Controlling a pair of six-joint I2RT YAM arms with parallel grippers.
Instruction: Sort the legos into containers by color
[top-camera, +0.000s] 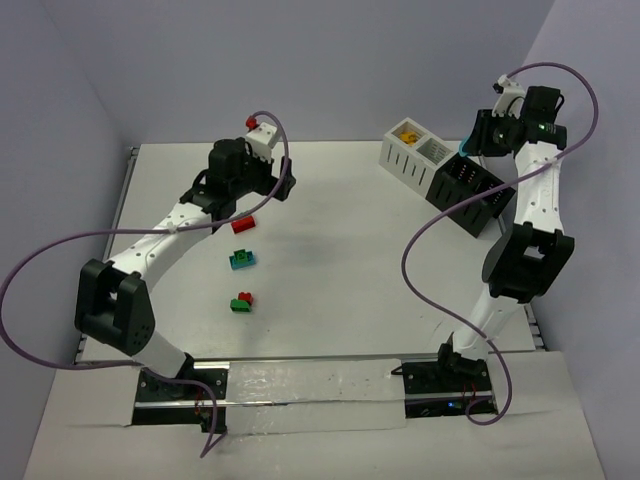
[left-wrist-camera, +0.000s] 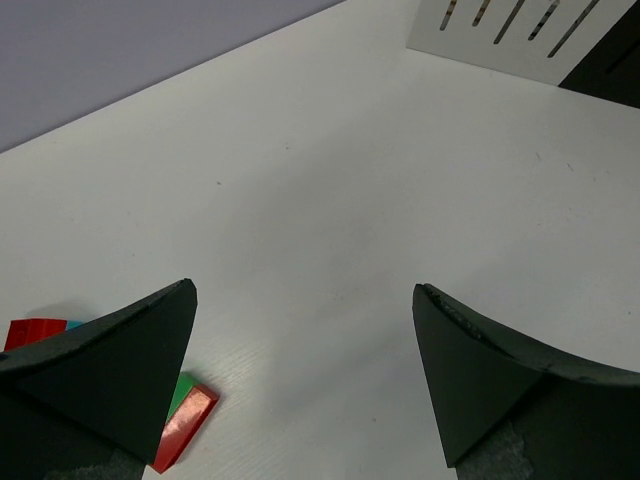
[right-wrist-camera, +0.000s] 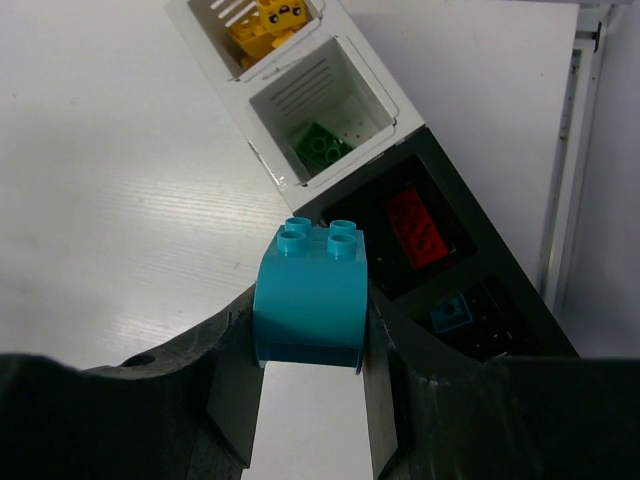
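My right gripper (right-wrist-camera: 312, 330) is shut on a teal arched lego (right-wrist-camera: 312, 290) and holds it above the row of containers, near the black bins; it shows in the top view (top-camera: 468, 148). Below it are a white bin with yellow legos (right-wrist-camera: 262, 20), a white bin with a green lego (right-wrist-camera: 322, 148), a black bin with a red lego (right-wrist-camera: 414, 225) and a black bin with a blue lego (right-wrist-camera: 450, 313). My left gripper (left-wrist-camera: 305, 300) is open and empty above the table. On the table lie a red lego (top-camera: 245, 224), a teal-and-green pair (top-camera: 242, 259) and a green-and-red pair (top-camera: 241, 301).
The containers stand in a diagonal row at the back right, white ones (top-camera: 412, 150) then black ones (top-camera: 478, 192). In the left wrist view a red-and-green lego (left-wrist-camera: 185, 425) lies by the left finger, and a white bin (left-wrist-camera: 520, 35) shows at the top right.
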